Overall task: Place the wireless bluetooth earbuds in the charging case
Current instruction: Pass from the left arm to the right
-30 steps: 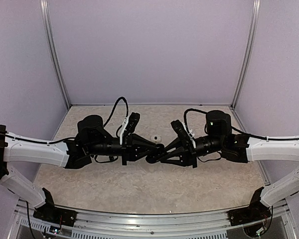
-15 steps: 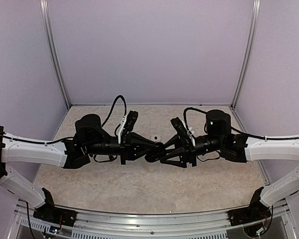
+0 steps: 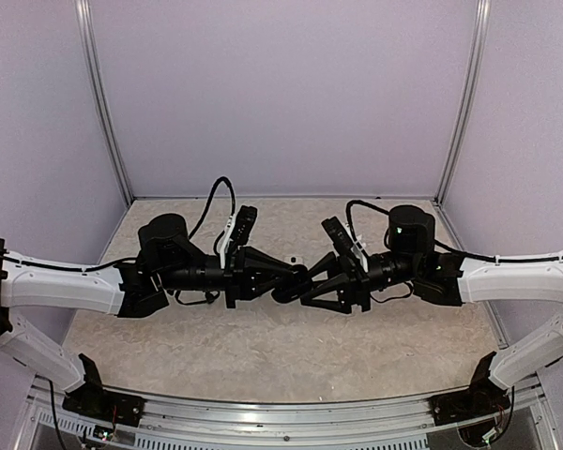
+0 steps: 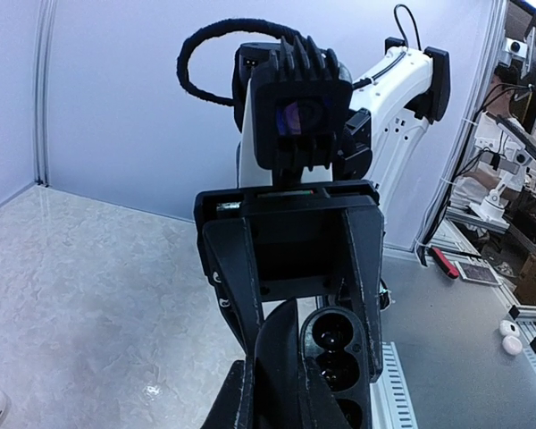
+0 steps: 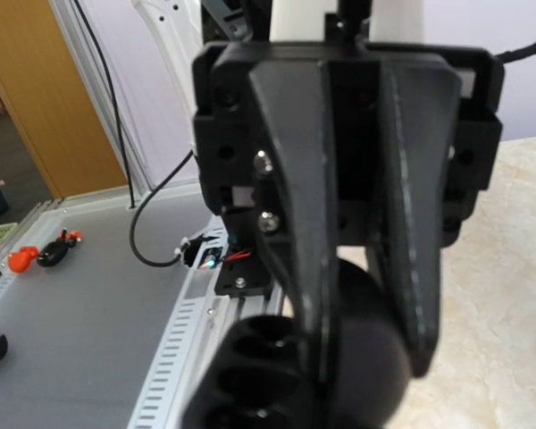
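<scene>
Purple walls close in a pale marbled surface [image 3: 263, 356], and my two arms meet in the air above its middle, fingertips almost nose to nose. Between them hangs the charging case [image 4: 338, 357], black and lying open, well clear of the surface. My left gripper [image 5: 371, 366] is pinching the smooth rounded half of it, one finger on each flank. My right gripper [image 4: 317, 366] is closing across the open case from the opposite side, its outer finger pressed against the half with the two wells. Those wells face my left wrist camera, but they are dark inside (whether the earbuds sit in them I cannot tell). A small white object [image 3: 297, 260] lies on the surface just beyond the fingertips, toward the far edge
</scene>
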`<action>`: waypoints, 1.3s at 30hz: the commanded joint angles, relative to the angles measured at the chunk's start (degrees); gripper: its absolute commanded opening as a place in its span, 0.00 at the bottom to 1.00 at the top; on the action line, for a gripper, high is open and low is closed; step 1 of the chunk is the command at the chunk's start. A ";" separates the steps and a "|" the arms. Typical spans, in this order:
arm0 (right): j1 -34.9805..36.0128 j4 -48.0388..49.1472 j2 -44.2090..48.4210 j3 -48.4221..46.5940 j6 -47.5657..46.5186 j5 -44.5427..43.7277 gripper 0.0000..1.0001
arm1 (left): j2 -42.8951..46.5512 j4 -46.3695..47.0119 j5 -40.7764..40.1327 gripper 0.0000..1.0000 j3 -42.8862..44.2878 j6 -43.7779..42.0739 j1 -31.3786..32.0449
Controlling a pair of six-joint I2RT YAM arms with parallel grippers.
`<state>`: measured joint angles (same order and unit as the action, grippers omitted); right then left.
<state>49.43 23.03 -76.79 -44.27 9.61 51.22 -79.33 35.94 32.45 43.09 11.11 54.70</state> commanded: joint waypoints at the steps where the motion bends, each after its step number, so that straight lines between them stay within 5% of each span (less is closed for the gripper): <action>1: -0.31 2.44 -0.76 0.24 2.14 1.41 0.44 | 1.26 2.12 -1.03 0.04 -0.55 -0.52 0.14; 16: -0.32 3.38 -1.16 0.50 3.47 0.63 0.36 | 0.78 0.91 -3.06 0.03 -0.12 -1.92 0.58; 28: -0.29 3.11 -1.29 0.77 3.08 0.83 0.12 | 0.83 1.42 -3.15 0.04 -0.58 -2.29 0.75; 30: -0.30 2.80 -1.38 0.77 2.97 0.53 0.16 | 1.14 1.63 -3.32 0.04 -0.83 -2.30 0.71; 33: -0.30 2.14 -1.84 0.31 3.27 0.57 0.40 | 1.54 1.59 -3.49 0.04 -0.91 -2.50 0.75; 39: -0.37 2.90 -2.04 -0.11 4.49 0.29 0.39 | 1.44 1.59 -3.52 0.04 -0.82 -2.84 0.88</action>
<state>49.32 25.04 -78.43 -44.07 13.10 51.51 -79.22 36.01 29.08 42.59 9.54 55.18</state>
